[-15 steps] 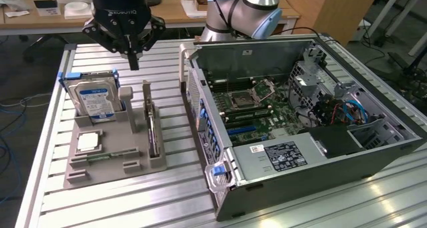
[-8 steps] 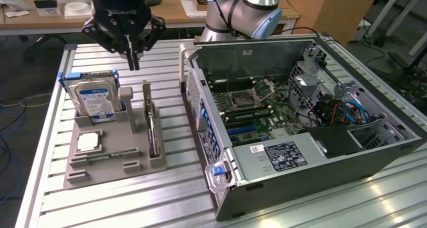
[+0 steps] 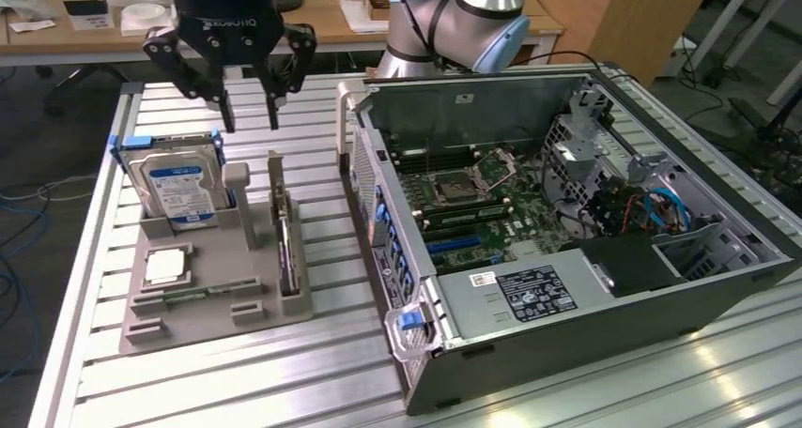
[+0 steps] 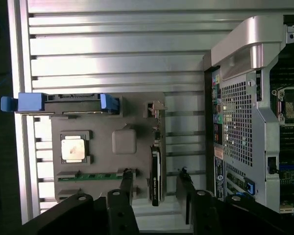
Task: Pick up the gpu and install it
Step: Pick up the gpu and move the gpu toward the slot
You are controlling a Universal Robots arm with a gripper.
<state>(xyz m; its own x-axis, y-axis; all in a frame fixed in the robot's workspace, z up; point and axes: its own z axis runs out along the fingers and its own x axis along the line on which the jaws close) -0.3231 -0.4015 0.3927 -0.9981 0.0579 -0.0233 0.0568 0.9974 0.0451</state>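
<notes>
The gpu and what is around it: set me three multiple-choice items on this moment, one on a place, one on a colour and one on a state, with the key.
1. Where is the gpu?
A. Standing on edge in a slot of the grey holder
B. Seated inside the computer case
C. Lying flat on the table slats

2. What colour are the rails at the ends of the hard drive?
A. Red
B. Blue
C. Green

3. How is the gripper?
A. Shut on the gpu
B. Shut and empty
C. Open, holding nothing

Key:
1 A: the thin dark card stands edge-on in the holder, apart from the hard drive.
2 B: both rails are bright blue.
3 C: the gripper's fingers stand apart above the holder, and the gpu sits in its slot below them.
</notes>
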